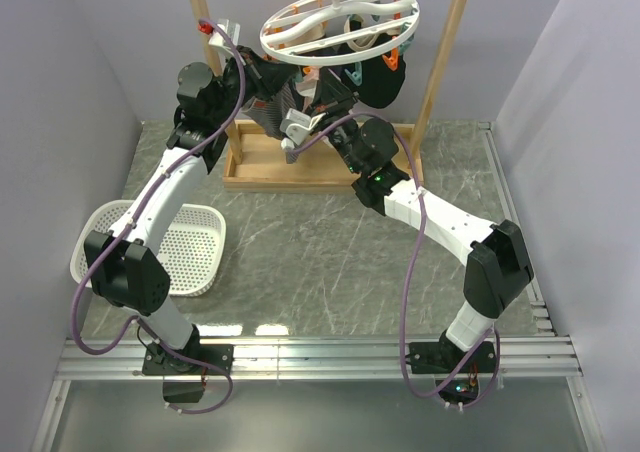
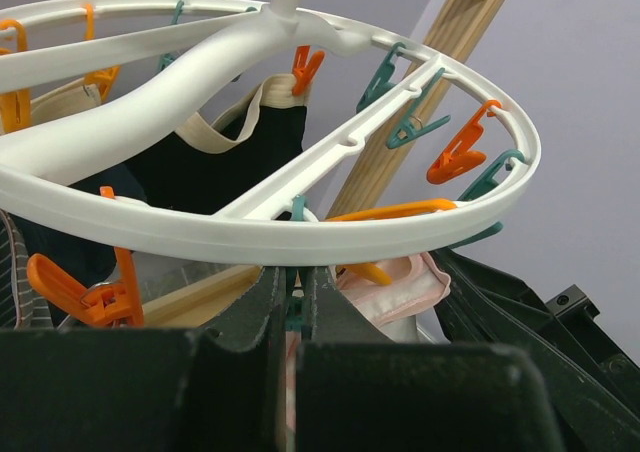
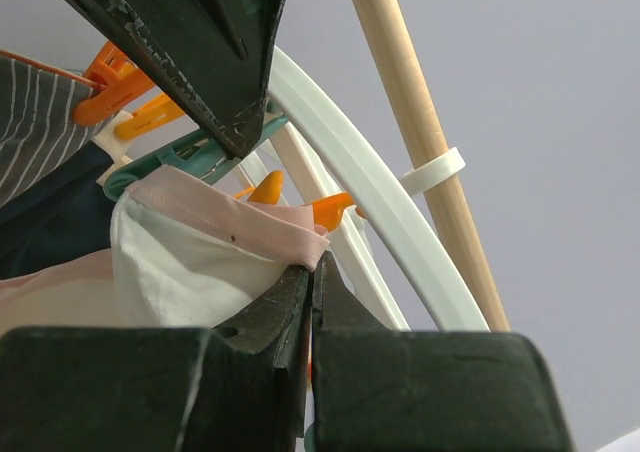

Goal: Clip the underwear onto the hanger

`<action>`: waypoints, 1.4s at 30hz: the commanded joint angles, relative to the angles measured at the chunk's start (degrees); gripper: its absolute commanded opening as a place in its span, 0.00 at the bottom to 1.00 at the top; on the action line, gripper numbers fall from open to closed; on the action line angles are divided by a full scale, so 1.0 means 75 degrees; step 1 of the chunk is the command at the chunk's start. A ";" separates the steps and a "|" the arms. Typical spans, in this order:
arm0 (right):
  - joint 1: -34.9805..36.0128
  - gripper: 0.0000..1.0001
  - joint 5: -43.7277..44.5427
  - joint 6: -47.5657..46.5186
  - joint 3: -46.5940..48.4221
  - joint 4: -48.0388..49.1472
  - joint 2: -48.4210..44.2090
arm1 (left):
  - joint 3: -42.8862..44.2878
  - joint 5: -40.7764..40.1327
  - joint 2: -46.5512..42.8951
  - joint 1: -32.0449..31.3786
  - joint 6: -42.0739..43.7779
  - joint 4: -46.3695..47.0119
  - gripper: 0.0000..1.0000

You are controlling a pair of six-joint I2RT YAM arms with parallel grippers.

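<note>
Right wrist view: right gripper pinches the underwear beneath the hanger, apparently feeding the teal clip that the left gripper squeezes.

Wooden frame rack: upright posts, flat base, at the far end of the grey marbled table.
Grey striped cloth: hanging inside the rack.
Dark navy garment: hanging inside the rack.
White perforated basket: near-left of the rack.

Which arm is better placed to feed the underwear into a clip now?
Right. The right gripper holds the underwear's pink edge just beneath the teal clip that the left gripper pinches.
</note>
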 commanded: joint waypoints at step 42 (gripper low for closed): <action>-0.0041 0.00 0.0147 0.0131 0.0746 -0.0005 0.0063 | 0.0193 0.0421 -0.0170 0.0164 -0.0548 0.0569 0.42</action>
